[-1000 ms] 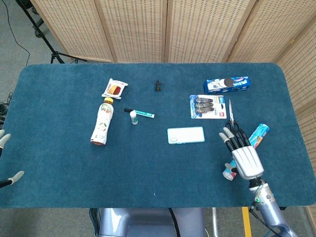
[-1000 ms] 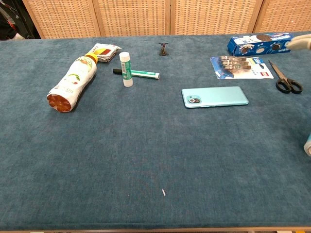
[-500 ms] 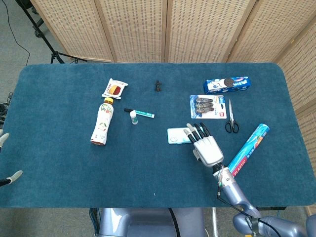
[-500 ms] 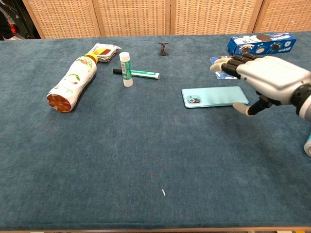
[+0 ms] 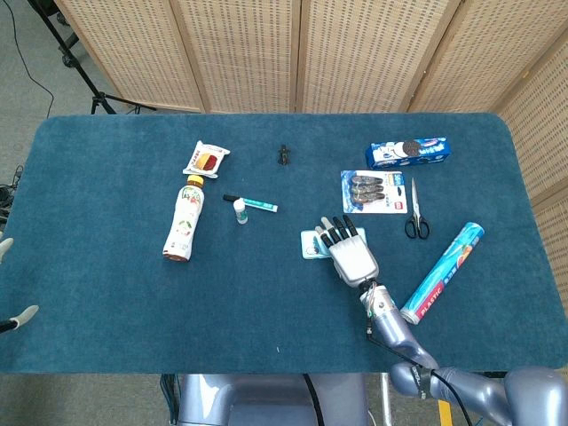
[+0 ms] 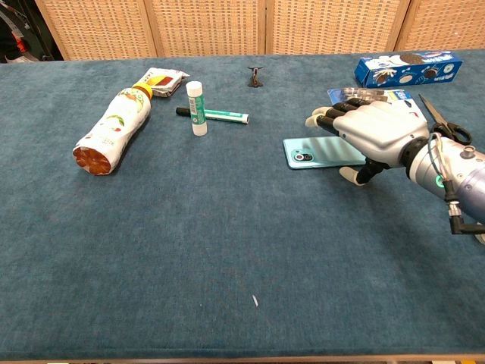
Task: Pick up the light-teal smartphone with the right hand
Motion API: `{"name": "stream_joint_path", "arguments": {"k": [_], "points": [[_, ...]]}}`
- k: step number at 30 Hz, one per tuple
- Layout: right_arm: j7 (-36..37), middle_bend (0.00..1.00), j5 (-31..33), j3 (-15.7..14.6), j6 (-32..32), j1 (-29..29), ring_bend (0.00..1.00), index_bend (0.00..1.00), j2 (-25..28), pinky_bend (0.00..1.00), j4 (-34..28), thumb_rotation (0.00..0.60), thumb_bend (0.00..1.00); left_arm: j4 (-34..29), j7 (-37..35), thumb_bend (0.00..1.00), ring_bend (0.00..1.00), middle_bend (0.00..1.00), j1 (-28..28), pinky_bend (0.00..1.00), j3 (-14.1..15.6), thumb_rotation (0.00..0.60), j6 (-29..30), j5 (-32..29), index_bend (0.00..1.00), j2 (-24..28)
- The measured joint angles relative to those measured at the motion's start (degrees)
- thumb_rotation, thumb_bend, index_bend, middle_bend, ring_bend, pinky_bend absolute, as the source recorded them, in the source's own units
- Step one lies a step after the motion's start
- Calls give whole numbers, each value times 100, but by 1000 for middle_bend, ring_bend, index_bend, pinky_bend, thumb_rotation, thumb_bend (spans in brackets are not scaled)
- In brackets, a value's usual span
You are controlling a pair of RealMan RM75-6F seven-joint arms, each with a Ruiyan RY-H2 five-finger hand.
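The right hand (image 5: 352, 256) has moved further left over the table since half a second ago and now covers most of the phone (image 5: 311, 244), where before it reached only the phone's right end. Its fingers (image 6: 327, 115) are close together and stretched forward above the phone, and the thumb (image 6: 351, 175) points down beside the near edge; in the chest view the hand seems to hover, and I cannot tell if it touches. It holds nothing.

The phone is light teal, flat and rectangular, and lies face down near the middle of the table with its camera block at the left end.

At the far left edge of the head view only some pale fingertips of the left hand (image 5: 19, 316) show, apart from each other.

The table (image 5: 106, 293) has a dark teal, carpet-like cover. On it lie a bottle (image 5: 184, 220) on its side, a snack pack (image 5: 206, 158), a marker (image 5: 251, 203), a small upright tube (image 5: 240, 211), a cookie box (image 5: 407, 152), a blister pack (image 5: 374, 193), scissors (image 5: 414, 213) and a foil roll (image 5: 442, 272). Behind stand woven panels (image 5: 266, 53) in wooden frames.
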Motion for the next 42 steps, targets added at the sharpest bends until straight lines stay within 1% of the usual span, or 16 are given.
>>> {"name": "stream_joint_path", "arguments": {"k": [5,10,14,15,17,19,22,23,25,30,33,36,38,39,41,42], "points": [[3,17,87,-18,-71,93,0,74,-22,6,161,600,437,-10,28,0,0,0,-6,0,-1,600,-18,-1,0,-5],[-64,17,163,-30,-153,155,0,74,-13,6,186,600,439,-12,44,0,0,0,-11,0,0,600,-42,-11,0,-10],[-183,26,343,-15,-255,220,0,88,-21,6,241,600,442,-12,40,0,0,0,-12,0,-6,600,-47,-22,0,-9],[-207,49,389,-8,-276,234,0,110,-29,6,260,600,454,-12,37,0,0,0,-12,0,-7,600,-49,-23,0,-9],[-225,126,458,8,-282,261,27,174,-60,22,332,600,506,-7,29,0,0,0,-13,0,-10,600,-51,-29,0,-8],[-163,236,414,7,-221,270,114,272,-91,71,396,600,590,-6,31,0,0,0,-13,0,-14,600,-53,-36,0,-10],[118,357,229,-16,-75,274,236,368,-148,143,532,600,695,-3,36,0,0,0,-17,0,-17,600,-64,-41,0,-14],[277,378,138,-31,-13,275,256,382,-173,158,602,600,717,-3,43,0,0,0,-20,0,-17,600,-73,-44,0,-16],[536,400,-2,-58,72,280,274,398,-214,177,732,600,764,-4,57,0,0,0,-25,0,-16,600,-90,-48,0,-19],[1008,416,-239,-97,192,324,299,404,-315,182,1064,600,775,-14,82,0,0,0,-31,0,-17,600,-103,-56,0,-25],[1068,429,-132,39,100,404,319,404,-323,185,1084,600,780,-13,111,0,0,0,-36,0,-20,600,-122,-71,0,-32],[988,450,115,218,-136,529,343,424,-315,185,1092,600,820,-21,125,0,0,0,-48,0,-13,600,-165,-76,0,-33],[785,447,406,350,-357,639,361,437,-297,185,1087,600,811,-28,142,0,0,0,-55,0,-11,600,-183,-82,0,-30],[658,411,562,420,-450,696,350,428,-288,185,1088,600,779,-29,149,0,0,0,-56,0,-13,600,-186,-90,0,-31],[314,284,952,589,-637,845,255,364,-273,185,1110,600,648,-30,150,0,0,0,-55,0,-22,600,-186,-110,0,-33],[173,192,1120,658,-705,910,169,302,-269,185,1134,600,540,-30,149,0,0,0,-54,0,-26,600,-186,-119,0,-33]]}}
